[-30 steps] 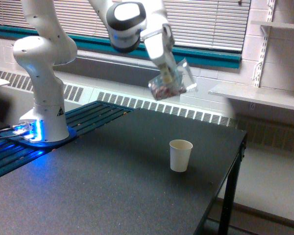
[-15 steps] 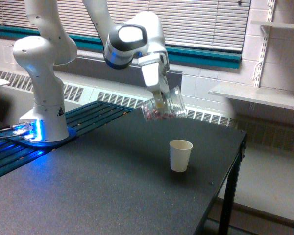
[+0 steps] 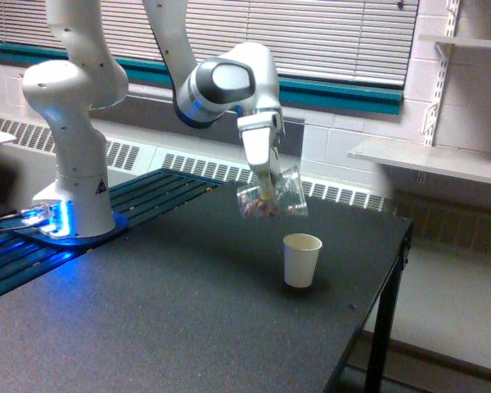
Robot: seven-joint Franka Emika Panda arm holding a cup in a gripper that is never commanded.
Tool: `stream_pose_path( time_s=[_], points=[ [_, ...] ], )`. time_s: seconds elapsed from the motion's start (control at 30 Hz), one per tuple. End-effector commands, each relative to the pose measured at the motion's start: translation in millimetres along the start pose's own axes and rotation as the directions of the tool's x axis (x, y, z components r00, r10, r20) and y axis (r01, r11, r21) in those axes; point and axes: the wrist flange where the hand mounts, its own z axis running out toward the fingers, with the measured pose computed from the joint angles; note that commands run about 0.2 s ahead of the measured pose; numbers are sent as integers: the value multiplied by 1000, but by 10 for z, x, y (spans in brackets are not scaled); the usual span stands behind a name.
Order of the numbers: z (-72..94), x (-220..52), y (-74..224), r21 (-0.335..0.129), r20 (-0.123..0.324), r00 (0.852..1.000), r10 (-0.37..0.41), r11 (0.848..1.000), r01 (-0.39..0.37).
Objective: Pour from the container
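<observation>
Arm: white Franka Panda, base standing at the exterior view's left on a plate lit blue, upper links rising out of frame and bending back down toward the middle of the scene. Gripper: pointing downward, fingers clamped on the bag; how far apart the fingers sit cannot be made out beyond that grip. Bag: clear, flexible plastic, held in the air above the table, tilted off upright with one end toward the exterior view's right; small reddish and pale pieces lie gathered in its lower part. The bag hangs above and a little to the exterior view's left of the cup, clearly apart from it, nothing seen falling between them. Cup: small, off-white, paper, upright, open end up, standing on the table toward its right edge in the exterior view; contents not visible. Table: dark speckled top, black leg at the right corner. Slatted panel: dark, lies beside the table, under the base. Background: window blinds with a teal sill, a radiator grille along the wall, white shelf on brackets at the exterior view's right.
</observation>
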Motion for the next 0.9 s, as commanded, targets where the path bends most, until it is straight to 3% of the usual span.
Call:
stream_pose_path(
  time_s=[0.03, 0.63, 0.9],
  points=[
    [91, -85, -124, -17, 15, 1000, -5, 1000, 5],
    [140, -115, -498, -80, 16, 992, -126, 989, 127],
    [153, -136, -526, -103, 6, 989, -150, 983, 150]
  ],
)
